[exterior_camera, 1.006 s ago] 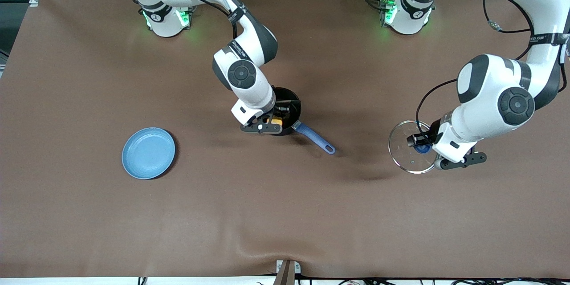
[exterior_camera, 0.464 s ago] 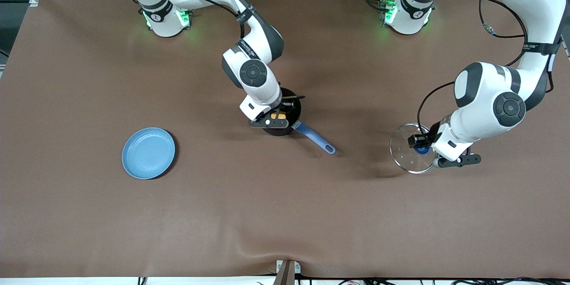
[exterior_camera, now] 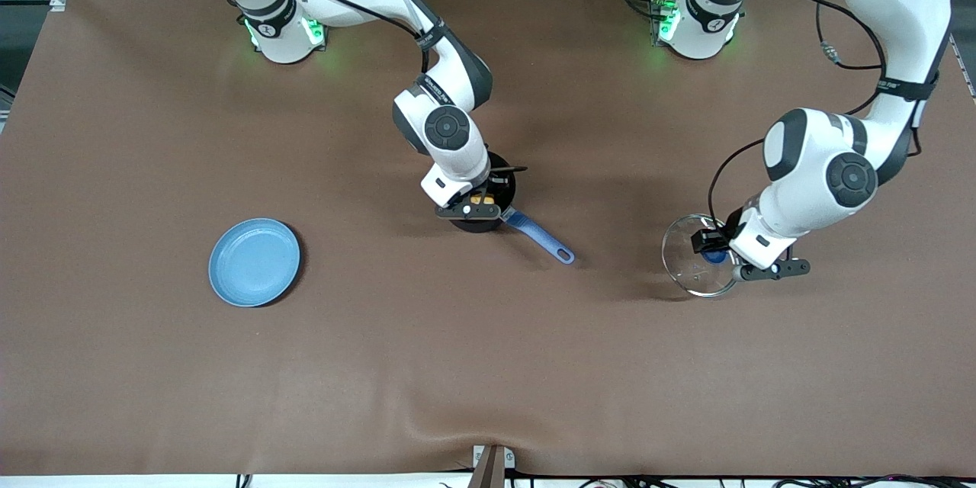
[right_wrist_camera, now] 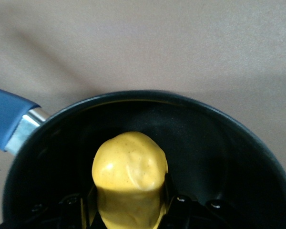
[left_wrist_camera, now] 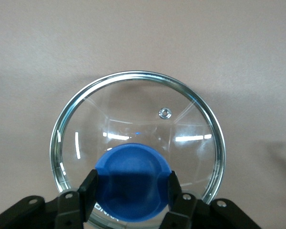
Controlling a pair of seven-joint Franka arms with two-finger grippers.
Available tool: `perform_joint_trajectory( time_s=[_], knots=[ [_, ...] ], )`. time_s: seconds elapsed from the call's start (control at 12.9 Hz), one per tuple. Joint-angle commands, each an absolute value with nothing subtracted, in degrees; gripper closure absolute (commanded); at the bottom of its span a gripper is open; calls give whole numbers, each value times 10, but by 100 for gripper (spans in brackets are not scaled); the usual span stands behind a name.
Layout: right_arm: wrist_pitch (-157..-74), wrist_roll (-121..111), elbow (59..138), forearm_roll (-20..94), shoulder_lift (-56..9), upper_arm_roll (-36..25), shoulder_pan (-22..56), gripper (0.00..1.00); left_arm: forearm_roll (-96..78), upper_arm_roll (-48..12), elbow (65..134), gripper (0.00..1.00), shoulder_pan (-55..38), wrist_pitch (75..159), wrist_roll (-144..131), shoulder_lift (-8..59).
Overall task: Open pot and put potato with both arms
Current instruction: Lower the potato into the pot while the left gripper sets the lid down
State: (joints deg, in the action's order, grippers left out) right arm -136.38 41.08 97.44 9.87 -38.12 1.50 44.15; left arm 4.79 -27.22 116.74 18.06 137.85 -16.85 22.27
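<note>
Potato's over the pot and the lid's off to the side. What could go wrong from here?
1. The right gripper holds the potato over the open pot. Released from height, it may bounce or jolt the pot.
2. That gripper sits close to the pot's rim, so lifting out could catch the rim or swing the blue handle.
3. The left gripper grips only the lid by its blue knob, so the glass could tilt or slip.

The right gripper (exterior_camera: 480, 200) is held low over the pot (exterior_camera: 499, 187) at mid-table, clamped on the potato (right_wrist_camera: 129, 171), while the left gripper (exterior_camera: 713, 248) is kept toward the left arm's end, closed on the lid's blue knob (left_wrist_camera: 132, 181).
</note>
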Motion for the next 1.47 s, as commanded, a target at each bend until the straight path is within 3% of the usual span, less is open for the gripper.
perform_joint_trajectory(
  time_s=[0.0,0.39,0.46,0.62,0.77,0.85,0.93,1.01,1.24,1.39],
  knots=[
    [-1391,425,995,87,-381,4,450,81,68,-274,1231,100,186,1460,-158,207],
    [-1408,438,999,88,-383,4,451,76,87,-274,1260,100,194,1488,-160,210],
    [-1408,438,998,88,-383,4,450,67,88,-274,1266,100,194,1488,-160,209],
    [-1408,439,998,88,-383,4,450,27,125,-273,1275,100,196,1488,-162,209],
    [-1408,440,998,88,-383,4,450,5,157,-273,1280,100,198,1485,-168,209],
    [-1408,440,998,88,-383,4,450,0,159,-272,1279,100,198,1481,-175,207],
    [-1407,440,997,88,-383,4,450,0,161,-272,1278,65,199,1480,-177,204],
    [-1405,440,996,88,-381,4,450,0,161,-272,1277,1,200,1480,-177,201],
    [-1398,439,991,88,-373,4,442,0,161,-275,1255,0,200,1449,-182,171],
    [-1376,438,989,88,-353,-7,440,0,156,-282,1192,0,197,1358,-190,145]
  ],
)
